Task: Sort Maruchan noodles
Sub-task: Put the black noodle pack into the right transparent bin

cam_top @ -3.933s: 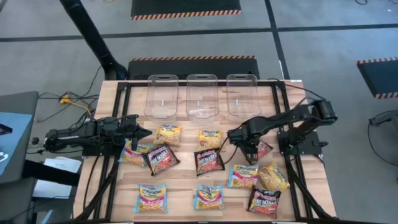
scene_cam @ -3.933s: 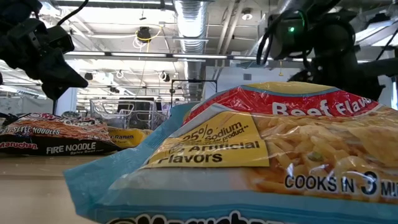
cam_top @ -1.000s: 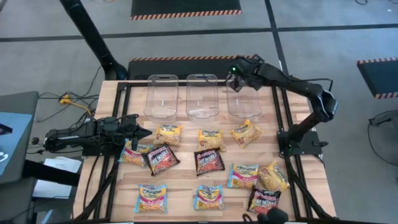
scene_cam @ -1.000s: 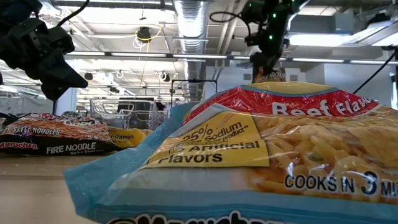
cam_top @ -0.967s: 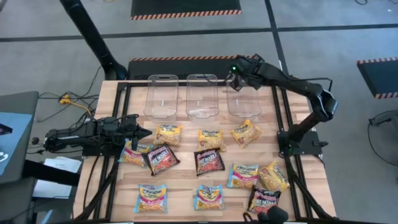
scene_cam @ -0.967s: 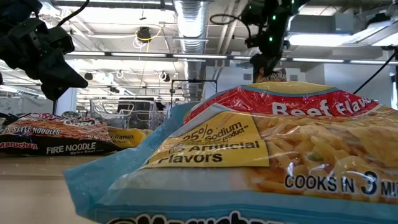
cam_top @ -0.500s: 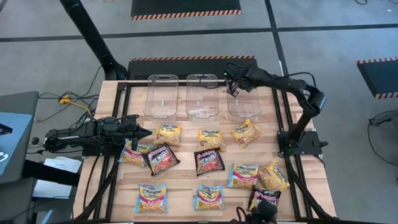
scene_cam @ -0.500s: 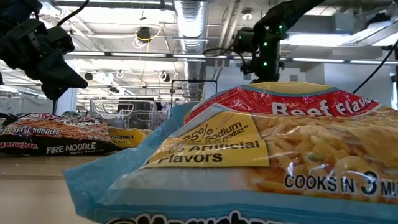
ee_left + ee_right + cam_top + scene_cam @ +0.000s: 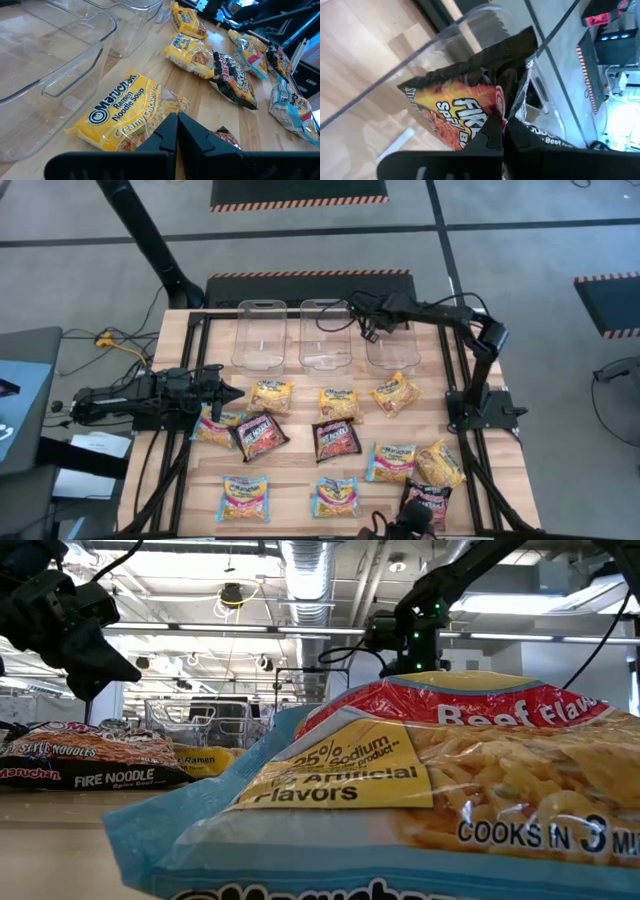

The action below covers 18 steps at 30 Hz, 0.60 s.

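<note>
- The right gripper (image 9: pixel 500 131) has its fingers clamped together on the edge of a black-red packet (image 9: pixel 465 112); the packet hangs crumpled right at the fingertips, printed face toward the wrist camera
- That packet lay on the wood a few seconds ago, low by the right arm's base; the spot is bare now, so the pick has succeeded and only the drop remains
- In the high view the right gripper (image 9: pixel 364 323) has stayed over the right bin (image 9: pixel 400 365) in the last second; I judge the right bin to be the target, though the release has not begun
- All three clear bins look empty, the left bin (image 9: pixel 259 364) included, so this would be the first packet sorted
- Farther from the gripper, toward the table's front, the other packets lie flat and untouched; the nearest is a yellow packet (image 9: pixel 396 393) just past the right bin, and three more black-red packets (image 9: pixel 336 440) lie beyond
- Farthest off, the left gripper (image 9: pixel 228 392) waits with fingers together, holding nothing, just beside a creamy chicken packet (image 9: pixel 125 112)
</note>
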Each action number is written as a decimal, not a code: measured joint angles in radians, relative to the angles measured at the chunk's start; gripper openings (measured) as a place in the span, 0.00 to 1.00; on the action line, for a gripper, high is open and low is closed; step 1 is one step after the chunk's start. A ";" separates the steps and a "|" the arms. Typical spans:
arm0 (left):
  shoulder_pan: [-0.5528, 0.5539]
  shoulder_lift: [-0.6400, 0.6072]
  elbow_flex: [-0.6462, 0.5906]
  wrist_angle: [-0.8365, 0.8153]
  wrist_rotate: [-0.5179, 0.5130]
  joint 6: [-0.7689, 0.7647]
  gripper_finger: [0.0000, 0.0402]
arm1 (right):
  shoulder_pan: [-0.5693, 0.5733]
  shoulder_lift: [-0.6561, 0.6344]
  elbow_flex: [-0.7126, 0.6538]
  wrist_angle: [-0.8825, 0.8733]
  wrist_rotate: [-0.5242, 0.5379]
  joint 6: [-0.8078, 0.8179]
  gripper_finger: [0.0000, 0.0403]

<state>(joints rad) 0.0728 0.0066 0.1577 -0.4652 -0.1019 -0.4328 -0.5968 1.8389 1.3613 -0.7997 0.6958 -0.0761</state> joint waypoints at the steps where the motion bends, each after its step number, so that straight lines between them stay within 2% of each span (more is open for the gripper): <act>1: 0.000 0.000 0.000 0.000 0.000 0.000 0.00 | 0.000 -0.001 0.000 0.001 -0.005 -0.004 0.01; 4: 0.000 0.000 0.000 0.005 0.000 -0.001 0.00 | 0.000 -0.001 0.000 0.000 -0.038 -0.024 0.03; 12: 0.000 0.000 0.000 0.011 -0.002 0.002 0.00 | 0.000 -0.001 0.000 0.002 -0.040 -0.030 0.15; 18: 0.000 0.000 0.000 0.014 -0.003 0.002 0.00 | 0.000 -0.001 0.000 0.003 -0.040 -0.033 0.19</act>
<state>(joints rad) 0.0727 0.0063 0.1574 -0.4511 -0.1044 -0.4313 -0.5972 1.8381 1.3613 -0.7970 0.6559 -0.1093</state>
